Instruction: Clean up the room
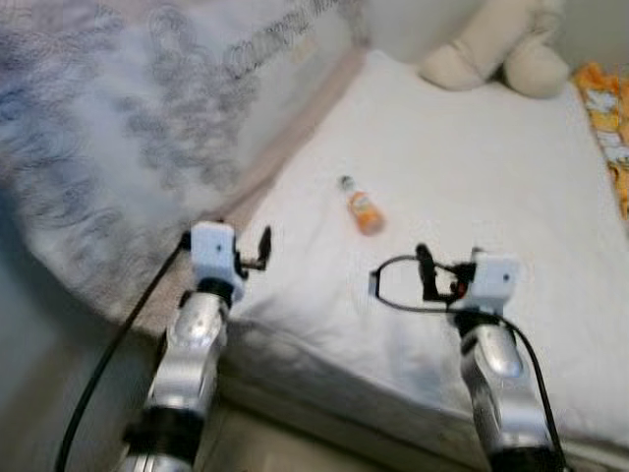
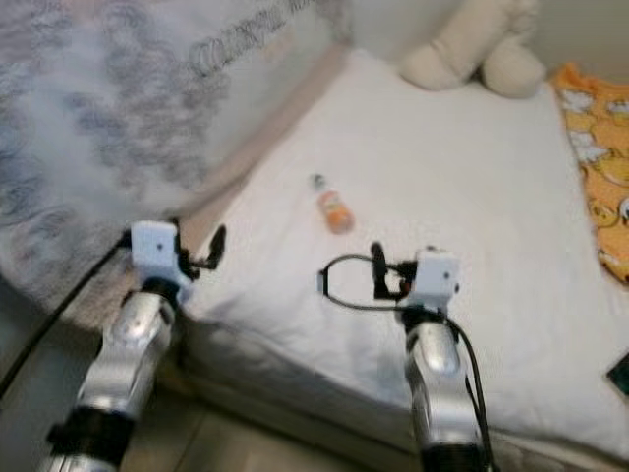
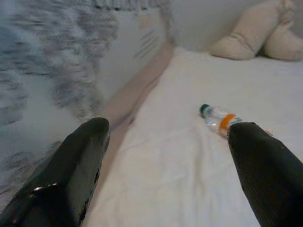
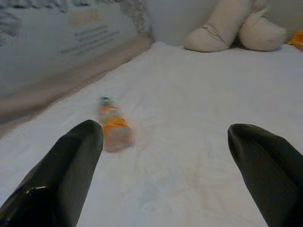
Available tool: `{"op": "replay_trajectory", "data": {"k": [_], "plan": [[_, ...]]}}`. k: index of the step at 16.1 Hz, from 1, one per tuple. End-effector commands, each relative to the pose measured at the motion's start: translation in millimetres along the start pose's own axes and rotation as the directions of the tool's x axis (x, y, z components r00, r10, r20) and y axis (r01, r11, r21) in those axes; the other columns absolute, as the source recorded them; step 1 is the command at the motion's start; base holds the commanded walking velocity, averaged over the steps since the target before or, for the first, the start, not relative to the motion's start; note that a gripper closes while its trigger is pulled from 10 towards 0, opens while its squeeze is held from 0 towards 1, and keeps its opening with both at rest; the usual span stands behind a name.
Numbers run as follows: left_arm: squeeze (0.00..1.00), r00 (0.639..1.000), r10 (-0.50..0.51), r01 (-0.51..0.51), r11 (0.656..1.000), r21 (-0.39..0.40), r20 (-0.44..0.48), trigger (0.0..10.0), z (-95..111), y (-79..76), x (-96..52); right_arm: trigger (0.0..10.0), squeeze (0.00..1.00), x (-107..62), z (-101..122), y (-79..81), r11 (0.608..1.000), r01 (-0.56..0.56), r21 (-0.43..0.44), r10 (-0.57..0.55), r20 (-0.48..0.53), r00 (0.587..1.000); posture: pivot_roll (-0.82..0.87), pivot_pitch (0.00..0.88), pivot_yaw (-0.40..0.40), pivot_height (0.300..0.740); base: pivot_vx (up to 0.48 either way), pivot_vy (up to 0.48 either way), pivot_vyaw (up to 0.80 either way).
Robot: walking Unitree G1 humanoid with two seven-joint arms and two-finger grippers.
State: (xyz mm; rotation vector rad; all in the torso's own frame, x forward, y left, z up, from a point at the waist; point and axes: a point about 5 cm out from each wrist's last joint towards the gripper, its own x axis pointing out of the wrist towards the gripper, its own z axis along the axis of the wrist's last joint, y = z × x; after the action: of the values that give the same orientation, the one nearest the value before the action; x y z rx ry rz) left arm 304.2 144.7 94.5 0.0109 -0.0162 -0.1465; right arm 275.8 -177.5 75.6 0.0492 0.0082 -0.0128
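Blur softens both eye views, so the grey patterned quilt bunched over the upper left of the frame reads only as smudged print, and its lettering cannot be made out. At lower left the left hand hangs over the near edge of the bed, fingers spread wide and empty as its wrist view shows; a reach from there could snag the quilt's fold or the black cable trailing down beside the arm. At centre the small bottle, green-capped with an orange label, lies on its side on the white sheet, apart from both hands and a little beyond them. Being round and resting on a soft mattress, it would likely roll or sink away if a finger nudged it before closing. At lower centre-right the right hand hovers over the sheet, also open and holding nothing, with a cable loop by its fingers that might catch. At upper right a cream plush toy is cut off by the frame top, and an orange printed cloth runs off the right edge.
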Motion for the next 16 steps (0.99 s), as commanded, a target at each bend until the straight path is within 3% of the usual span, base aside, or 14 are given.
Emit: {"op": "replay_trajectory", "data": {"k": [1, 5, 9, 11, 13, 16], "plan": [[0.0, 1.0, -0.031, 0.031, 1.0, -0.002, 0.005, 10.0, 4, -11.4, 5.4, 10.0, 0.0, -1.4, 0, -10.3, 0.999, 0.021, -0.031, -0.021, 0.002, 1.0, -0.01, 0.0, 0.007, 0.74, 0.442, 0.0, 0.0], [0.0, 1.0, 0.022, -0.022, 1.0, 0.005, -0.01, 10.0, 3, 2.3, 7.6, 10.0, 0.0, 10.2, 9, -4.4, 0.999, -0.014, -0.037, 0.014, 0.006, 1.0, 0.01, 0.0, -0.003, 0.74, 0.116, 0.0, 0.0], [0.0, 1.0, -0.003, 0.004, 1.0, 0.03, -0.02, 10.0, 1, 2.3, 6.6, 10.0, 0.0, 6.8, 6, -2.3, 1.0, -0.008, -0.028, 0.008, -0.001, 1.0, 0.01, 0.0, 0.003, 0.74, 0.0, 0.0, 0.0], [0.0, 1.0, -0.008, 0.008, 1.0, 0.023, -0.021, 10.0, 2, 1.8, 7.2, 10.0, 0.0, 6.2, 4, 1.3, 0.999, -0.024, -0.036, 0.023, -0.011, 1.0, 0.0, 0.0, 0.006, 0.74, 0.0, 0.0, -0.66], [0.0, 1.0, -0.009, 0.01, 1.0, 0.027, -0.024, 10.0, 2, 2.1, 9.9, 10.0, 0.0, 6.5, 5, 0.8, 0.999, -0.021, -0.039, 0.02, -0.006, 1.0, 0.0, 0.0, 0.01, 0.74, 0.0, 0.465, -0.75], [0.0, 0.999, 0.019, -0.015, 0.996, 0.092, -0.04, 10.0, 1, 2.7, 13.3, 10.0, 0.0, 7.6, 7, -0.7, 0.998, -0.014, -0.054, 0.014, -0.001, 1.0, 0.0, 0.0, 0.009, 0.74, 0.0, 0.312, 0.0]]}}
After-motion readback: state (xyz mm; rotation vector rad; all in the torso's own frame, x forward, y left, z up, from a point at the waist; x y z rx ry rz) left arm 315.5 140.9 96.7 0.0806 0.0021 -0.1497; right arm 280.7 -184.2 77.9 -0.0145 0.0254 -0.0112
